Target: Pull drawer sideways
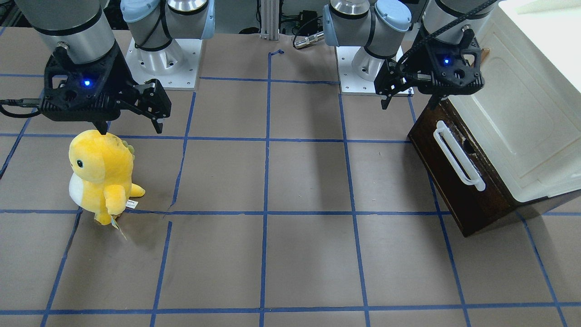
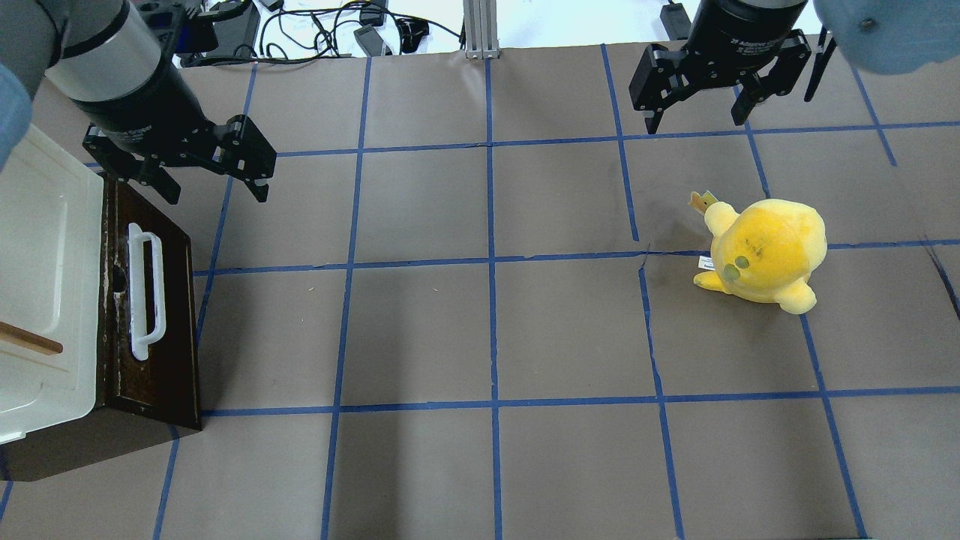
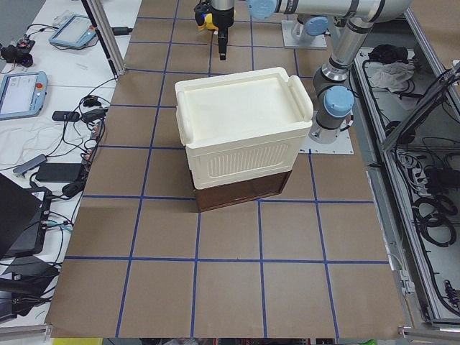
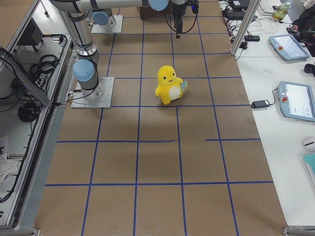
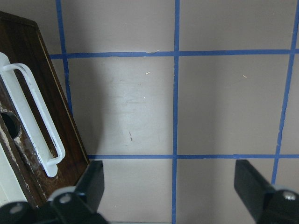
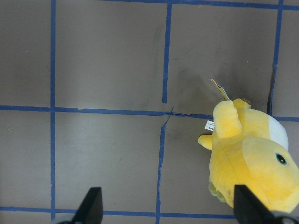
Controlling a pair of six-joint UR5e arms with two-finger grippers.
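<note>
Two open, empty grippers: the left gripper (image 2: 218,196) at the overhead view's upper left near the drawer (image 2: 166,360), the right gripper (image 2: 695,124) upper right, above the plush toy (image 2: 765,251)

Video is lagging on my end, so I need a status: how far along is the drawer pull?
Done: nothing visible; the drawer looks shut, with no pale interior showing. In hand: the left gripper hangs open near the drawer's corner, off the white handle. Left: grasp the handle and pull sideways. The right gripper is open and idle near the yellow plush toy.
</note>
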